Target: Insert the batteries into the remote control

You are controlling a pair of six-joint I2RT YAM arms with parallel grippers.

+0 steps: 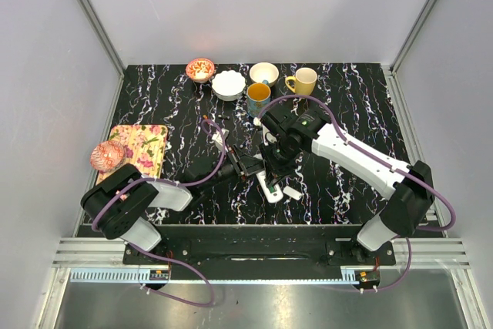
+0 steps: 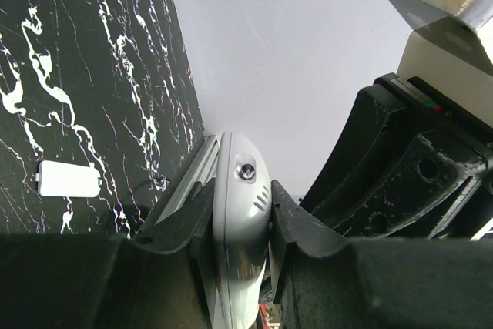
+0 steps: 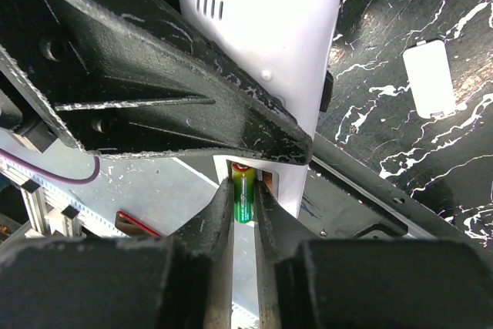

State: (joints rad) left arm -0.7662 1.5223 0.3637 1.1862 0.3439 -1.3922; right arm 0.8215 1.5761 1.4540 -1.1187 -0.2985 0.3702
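My left gripper point(image 1: 248, 169) point(image 2: 240, 207) is shut on the white remote control point(image 1: 272, 188) point(image 2: 242, 190) and holds it edge-on between its pads. My right gripper point(image 1: 271, 161) point(image 3: 244, 190) is shut on a green battery point(image 3: 243, 198). The battery's red-ringed end is at the opening of the remote's battery slot point(image 3: 258, 175). The remote's white body point(image 3: 269, 44) rises behind the left gripper's finger point(image 3: 154, 98), which crosses the right wrist view. A small white cover chip point(image 1: 292, 191) point(image 2: 68, 179) point(image 3: 429, 78) lies on the table beside the remote.
At the back stand a patterned bowl point(image 1: 200, 69), a white bowl point(image 1: 229, 84), another bowl point(image 1: 263, 73), a blue-and-yellow mug point(image 1: 259, 99) and a yellow mug point(image 1: 303, 81). A floral board point(image 1: 142, 146) with a red object point(image 1: 106, 156) lies at the left.
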